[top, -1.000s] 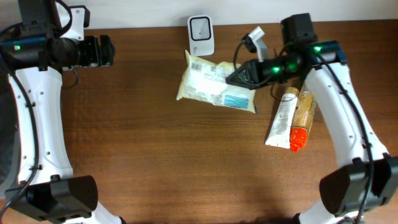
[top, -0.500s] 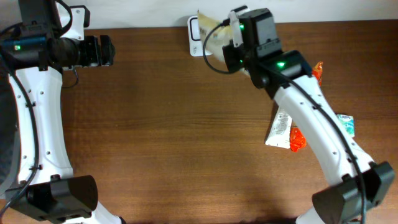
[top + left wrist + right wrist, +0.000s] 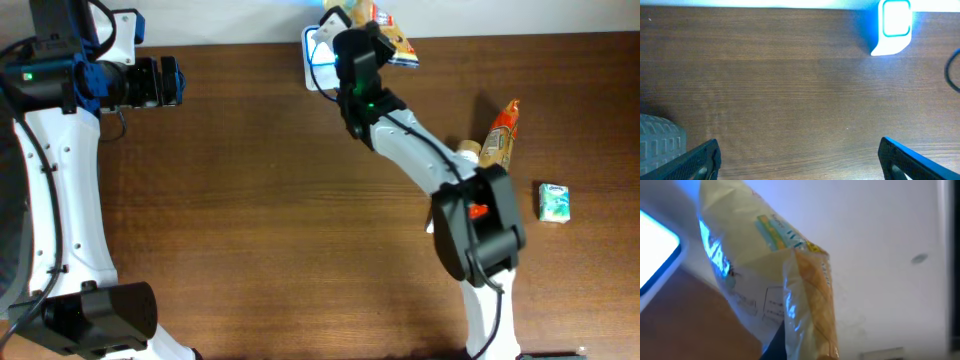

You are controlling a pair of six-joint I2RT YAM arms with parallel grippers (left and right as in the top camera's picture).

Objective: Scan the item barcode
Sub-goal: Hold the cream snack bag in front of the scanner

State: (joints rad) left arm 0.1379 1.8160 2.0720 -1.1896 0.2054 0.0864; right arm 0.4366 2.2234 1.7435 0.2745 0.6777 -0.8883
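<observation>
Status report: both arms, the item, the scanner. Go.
Left fingers open, idle. Right fingers shut on pale yellow plastic snack bag, raised at glowing white scanner. No obstruction seen.

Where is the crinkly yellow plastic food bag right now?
In the overhead view, the yellow plastic bag is at the table's far edge, just right of centre, held by the right gripper directly beside the white barcode scanner.
</observation>
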